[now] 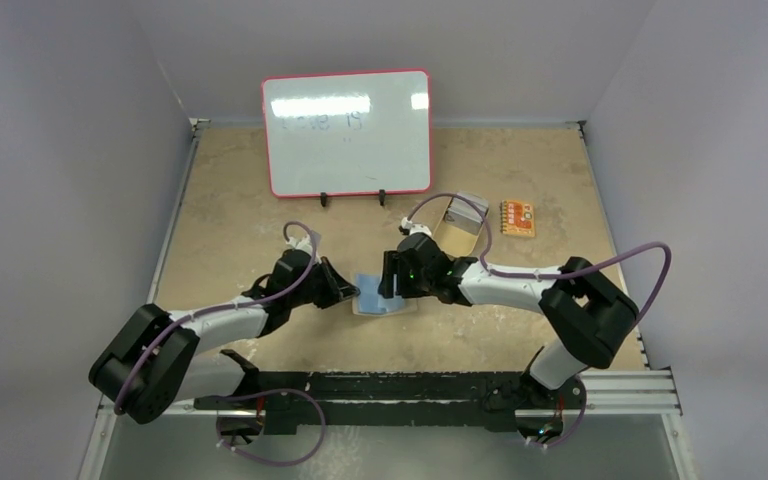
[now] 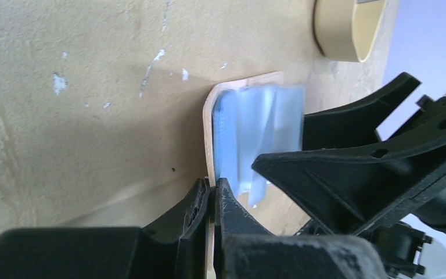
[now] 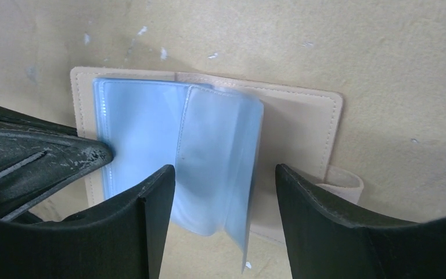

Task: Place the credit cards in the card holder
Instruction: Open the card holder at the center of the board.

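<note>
Pinching card holder [image 3: 302,131]: left claw [image 2: 212,187]; only right wrist shows tab [image 3: 346,183].

**Little writing in view, none of it legible**

A short row of pale marks, possibly digits, is seen near the top of the whiteboard [image 1: 347,132] in the top view, but it is washed out by glare and cannot be read. A light printed pattern is carried by the small orange packet [image 1: 517,218] lying to the right of the board; its characters are too small to be told. On the card holder [image 3: 302,125], shown close in both wrist views, no lettering is made out.
</note>
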